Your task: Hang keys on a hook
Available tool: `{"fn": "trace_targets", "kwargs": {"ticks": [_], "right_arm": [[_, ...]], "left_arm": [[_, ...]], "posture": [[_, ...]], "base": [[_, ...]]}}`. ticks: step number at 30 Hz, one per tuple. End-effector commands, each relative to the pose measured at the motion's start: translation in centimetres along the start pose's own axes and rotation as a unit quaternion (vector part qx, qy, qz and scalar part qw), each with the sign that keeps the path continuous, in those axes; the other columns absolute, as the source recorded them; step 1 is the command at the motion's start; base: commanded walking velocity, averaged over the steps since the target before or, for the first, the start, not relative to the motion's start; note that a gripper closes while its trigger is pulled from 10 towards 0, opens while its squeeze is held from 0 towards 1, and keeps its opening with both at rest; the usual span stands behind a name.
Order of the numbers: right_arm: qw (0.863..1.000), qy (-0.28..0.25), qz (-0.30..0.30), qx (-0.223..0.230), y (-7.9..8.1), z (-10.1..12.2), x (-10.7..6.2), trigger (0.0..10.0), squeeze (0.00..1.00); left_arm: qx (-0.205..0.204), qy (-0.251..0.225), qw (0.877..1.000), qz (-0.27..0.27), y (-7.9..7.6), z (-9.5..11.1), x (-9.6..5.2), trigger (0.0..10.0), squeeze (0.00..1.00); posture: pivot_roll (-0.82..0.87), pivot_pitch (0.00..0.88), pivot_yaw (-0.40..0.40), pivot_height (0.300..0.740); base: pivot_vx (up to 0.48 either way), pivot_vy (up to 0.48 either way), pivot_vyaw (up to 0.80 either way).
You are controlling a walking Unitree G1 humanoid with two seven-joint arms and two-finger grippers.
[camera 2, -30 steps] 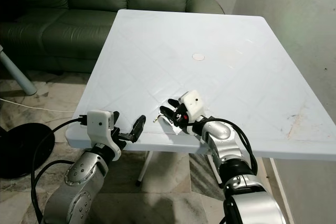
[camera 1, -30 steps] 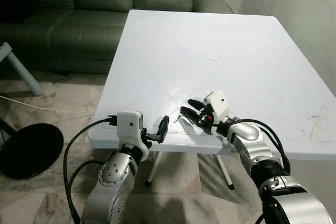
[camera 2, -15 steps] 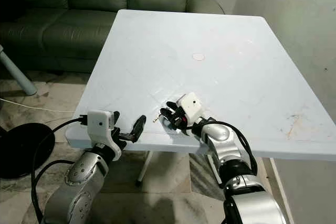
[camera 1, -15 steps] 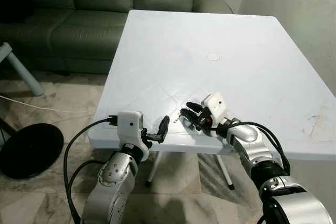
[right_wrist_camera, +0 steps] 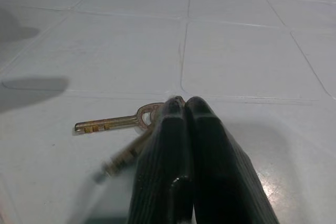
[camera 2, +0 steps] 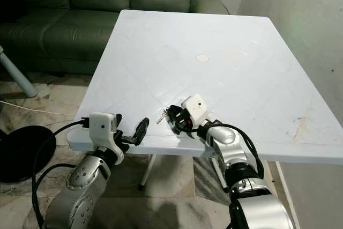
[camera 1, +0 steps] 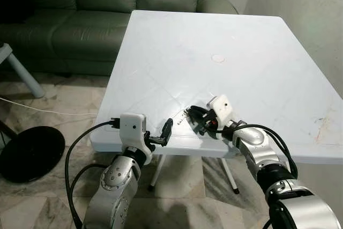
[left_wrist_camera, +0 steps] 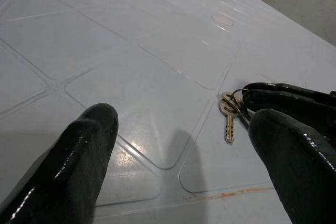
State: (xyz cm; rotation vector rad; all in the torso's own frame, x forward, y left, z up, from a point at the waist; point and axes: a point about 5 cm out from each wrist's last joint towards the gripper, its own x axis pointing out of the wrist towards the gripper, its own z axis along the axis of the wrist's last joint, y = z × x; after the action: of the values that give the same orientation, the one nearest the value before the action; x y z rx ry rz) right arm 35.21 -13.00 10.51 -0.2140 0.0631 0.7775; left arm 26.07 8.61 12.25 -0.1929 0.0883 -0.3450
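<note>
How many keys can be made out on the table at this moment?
2. One key lies flat on the white table, its head at the tips of the shut right gripper. A second, blurred key angles out beside the fingers. More may be hidden under them.

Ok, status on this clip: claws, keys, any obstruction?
Right claw shut on the keys, low on the white table. Left claw open, idle at the table's near edge. Nothing blocking.
</note>
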Motion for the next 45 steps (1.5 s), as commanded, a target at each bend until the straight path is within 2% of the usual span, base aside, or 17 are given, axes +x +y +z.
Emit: {"fn": "trace_targets", "kwargs": {"ticks": [1, 7, 8, 9, 10, 11, 18, 20, 24, 26, 29, 32, 33, 35, 38, 41, 45], "right_arm": [[1.0, 0.001, -0.003, -0.004, -0.3, 0.2, 0.0, 10.0, 0.0], [1.0, -0.001, -0.005, -0.003, -0.3, 0.2, 0.0, 10.0, 0.0], [1.0, -0.002, -0.008, 0.001, -0.4, 0.2, 0.0, 8.1, 0.0], [1.0, -0.005, -0.011, 0.006, -0.4, 0.2, 0.0, 3.8, 0.0], [1.0, -0.005, -0.011, 0.006, -0.4, 0.2, 0.0, 3.8, 0.0], [0.999, -0.019, -0.018, 0.02, -0.5, 0.5, 0.0, 0.0, 0.0], [0.991, -0.093, -0.042, 0.083, -1.2, 1.9, 0.0, 0.0, 0.0], [0.981, -0.133, -0.067, 0.125, -1.8, 2.8, 0.0, 0.0, 0.0], [0.971, -0.16, -0.1, 0.147, -2.6, 3.4, -0.3, 0.0, 0.0], [0.96, -0.182, -0.139, 0.164, -3.4, 3.9, -0.7, 0.0, 0.0], [0.954, -0.192, -0.165, 0.162, -3.9, 4.2, -1.1, 0.0, 0.0], [0.945, -0.202, -0.215, 0.14, -4.5, 4.8, -2.0, 0.0, 0.0], [0.945, -0.199, -0.221, 0.139, -4.5, 4.8, -2.1, 10.0, 0.0], [0.944, -0.193, -0.243, 0.112, -4.7, 5.1, -2.6, 10.0, 0.0], [0.943, -0.194, -0.247, 0.109, -4.7, 5.1, -2.7, 10.0, 0.0], [0.931, -0.184, -0.309, 0.071, -4.8, 5.4, -4.2, 10.0, 0.0], [0.925, -0.17, -0.335, 0.054, -3.7, 5.0, -5.2, 10.0, 0.0]], "left_arm": [[-0.009, -0.005, 1.0, -0.003, -0.6, 0.3, 0.1, 10.0, 0.0], [-0.01, -0.004, 1.0, -0.003, -0.6, 0.2, 0.1, 10.0, 0.0], [-0.009, -0.003, 1.0, -0.002, -0.6, 0.2, 0.1, 10.0, 0.0], [-0.009, -0.004, 1.0, -0.002, -0.6, 0.2, 0.1, 10.0, 0.0], [-0.009, -0.004, 1.0, -0.002, -0.6, 0.2, 0.1, 10.0, 0.0], [-0.01, -0.004, 1.0, -0.001, -0.6, 0.2, 0.2, 10.0, 0.0], [-0.011, -0.007, 1.0, -0.001, -0.7, 0.3, 0.2, 10.0, 0.0], [-0.011, -0.008, 1.0, -0.001, -0.7, 0.3, 0.2, 10.0, 0.0], [-0.01, -0.01, 1.0, -0.001, -0.7, 0.4, 0.3, 10.0, 0.0], [-0.006, -0.012, 1.0, 0.001, -0.5, 0.5, 0.5, 10.0, 0.0], [-0.002, -0.017, 1.0, 0.005, -0.2, 0.8, 0.8, 10.0, 0.0], [0.014, -0.033, 0.999, 0.019, 1.0, 1.7, 1.5, 10.0, 0.0], [0.018, -0.037, 0.999, 0.024, 1.4, 2.0, 1.6, 10.0, 0.0], [0.028, -0.056, 0.997, 0.038, 2.6, 3.0, 2.1, 10.0, 0.0], [0.029, -0.057, 0.997, 0.04, 2.8, 3.2, 2.2, 10.0, 0.0], [0.028, -0.082, 0.994, 0.071, 4.8, 4.9, 2.7, 10.0, 0.0], [0.011, -0.092, 0.992, 0.089, 6.1, 5.2, 2.8, 10.0, 0.0]], "posture": [[0.06, 0.115, -0.056, 0.732], [0.06, 0.115, -0.057, 0.732], [0.06, 0.115, -0.057, 0.732], [0.06, 0.115, -0.058, 0.732], [0.06, 0.115, -0.058, 0.732], [0.06, 0.115, -0.058, 0.732], [0.06, 0.11, -0.061, 0.732], [0.06, 0.108, -0.061, 0.732], [0.06, 0.106, -0.062, 0.732], [0.06, 0.102, -0.062, 0.732], [0.06, 0.096, -0.063, 0.732], [0.05, 0.088, -0.061, 0.732], [0.05, 0.08, -0.061, 0.732], [0.05, 0.075, -0.061, 0.732], [0.05, 0.073, -0.061, 0.732], [0.05, 0.057, -0.054, 0.732], [0.04, 0.042, -0.044, 0.732]], "base": [[0.0, 0.0, 0.0], [0.0, 0.0, 0.0], [0.0, 0.0, 0.0], [0.0, 0.0, 0.0], [0.0, 0.0, 0.0], [0.0, 0.0, 0.0], [0.0, 0.0, 0.0], [0.0, 0.0, 0.0], [0.0, 0.0, 0.0], [0.0, 0.0, 0.0], [0.0, 0.0, 0.0], [0.0, 0.0, 0.0], [0.0, 0.0, 0.0], [0.0, 0.0, 0.0], [0.0, 0.0, 0.0], [0.0, 0.0, 0.0], [0.0, 0.0, 0.0]]}}
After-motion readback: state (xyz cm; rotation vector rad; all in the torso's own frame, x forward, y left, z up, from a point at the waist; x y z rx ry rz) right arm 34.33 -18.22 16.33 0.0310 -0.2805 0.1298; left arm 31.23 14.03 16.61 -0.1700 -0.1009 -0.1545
